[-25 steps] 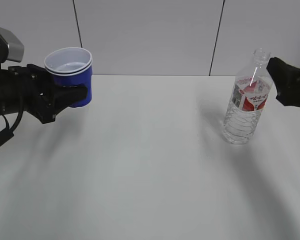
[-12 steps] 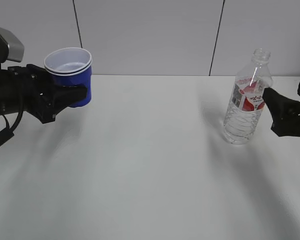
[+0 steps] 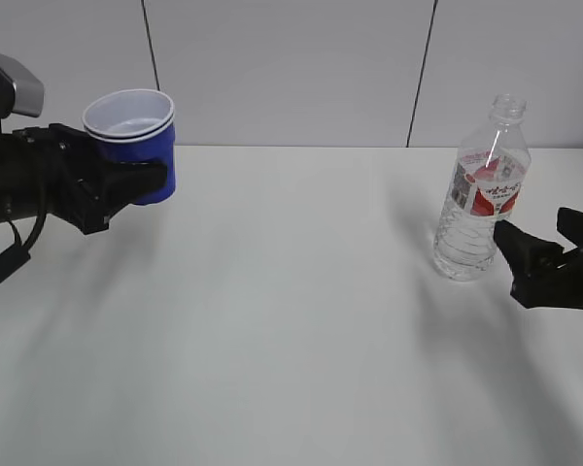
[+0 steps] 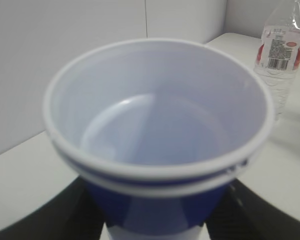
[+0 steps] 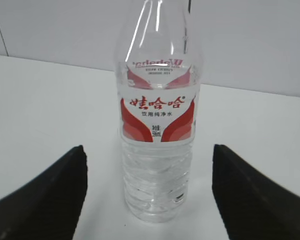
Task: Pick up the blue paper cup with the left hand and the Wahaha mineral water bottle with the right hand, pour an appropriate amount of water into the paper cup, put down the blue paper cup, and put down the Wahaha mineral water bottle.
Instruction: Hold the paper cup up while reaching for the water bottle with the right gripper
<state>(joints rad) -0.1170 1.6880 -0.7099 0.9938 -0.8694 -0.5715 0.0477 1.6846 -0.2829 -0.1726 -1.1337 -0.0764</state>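
The Wahaha mineral water bottle stands upright on the white table, framed between our right gripper fingers, spread wide and empty. We should advance level, then close below the label. Our left gripper holds the blue paper cup aloft, upright.
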